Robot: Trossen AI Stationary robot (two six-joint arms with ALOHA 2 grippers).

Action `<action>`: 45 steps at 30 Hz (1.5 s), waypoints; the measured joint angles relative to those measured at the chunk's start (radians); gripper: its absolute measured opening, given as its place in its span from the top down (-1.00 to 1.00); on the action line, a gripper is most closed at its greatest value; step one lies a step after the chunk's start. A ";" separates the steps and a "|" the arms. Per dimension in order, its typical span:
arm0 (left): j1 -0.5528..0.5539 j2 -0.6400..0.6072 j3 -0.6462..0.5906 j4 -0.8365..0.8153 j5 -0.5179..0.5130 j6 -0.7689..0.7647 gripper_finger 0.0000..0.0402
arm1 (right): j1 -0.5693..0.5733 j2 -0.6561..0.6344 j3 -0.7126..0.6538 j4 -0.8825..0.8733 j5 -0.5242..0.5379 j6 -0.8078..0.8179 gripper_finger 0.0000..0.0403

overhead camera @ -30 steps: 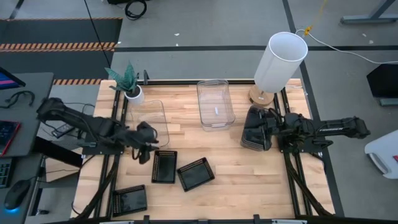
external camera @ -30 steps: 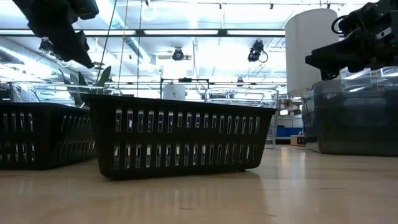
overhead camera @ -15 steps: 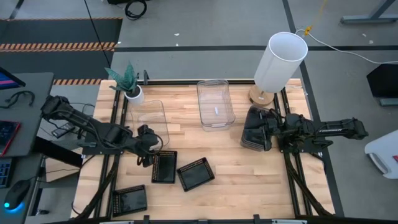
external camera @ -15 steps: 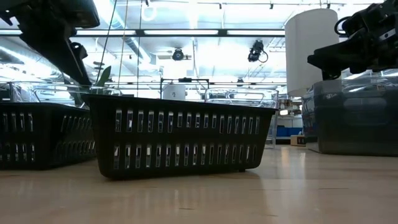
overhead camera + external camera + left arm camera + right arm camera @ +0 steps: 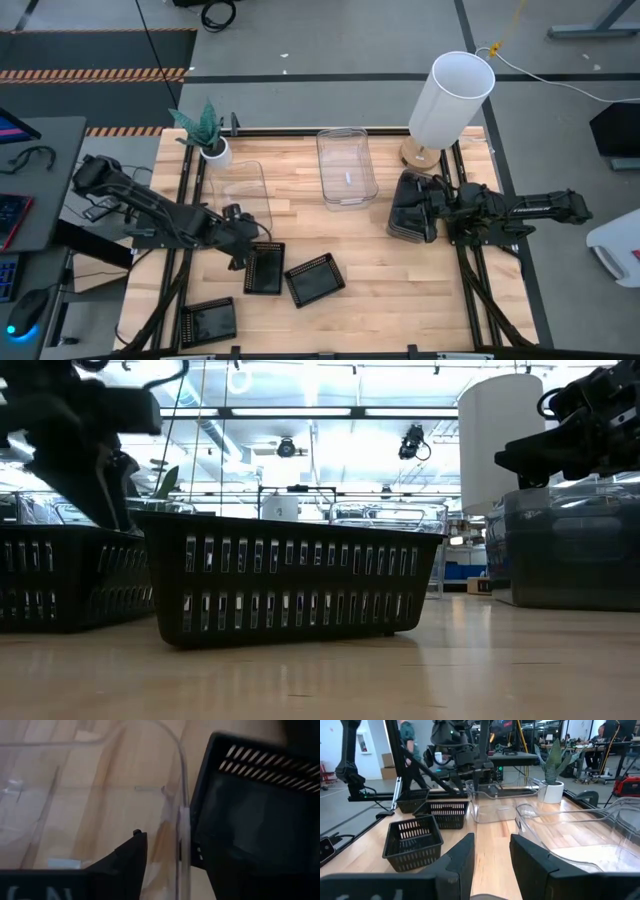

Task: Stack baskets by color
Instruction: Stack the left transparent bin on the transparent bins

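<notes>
High view, left to right: left gripper (image 5: 243, 243), fingers apart, straddles the adjoining rims of a clear basket (image 5: 243, 195) and a black basket (image 5: 265, 268). Right gripper (image 5: 425, 214), fingers apart, sits over the grey baskets (image 5: 408, 208).

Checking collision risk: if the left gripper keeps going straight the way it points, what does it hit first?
Likely the clear basket's rim: the left gripper is open and straddles that wall, with the black basket right beside it. Depth is hard to judge.
</notes>
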 joint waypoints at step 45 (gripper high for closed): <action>0.333 0.300 0.549 0.063 -0.085 0.605 0.97 | 0.000 0.000 0.000 0.047 0.000 0.000 0.35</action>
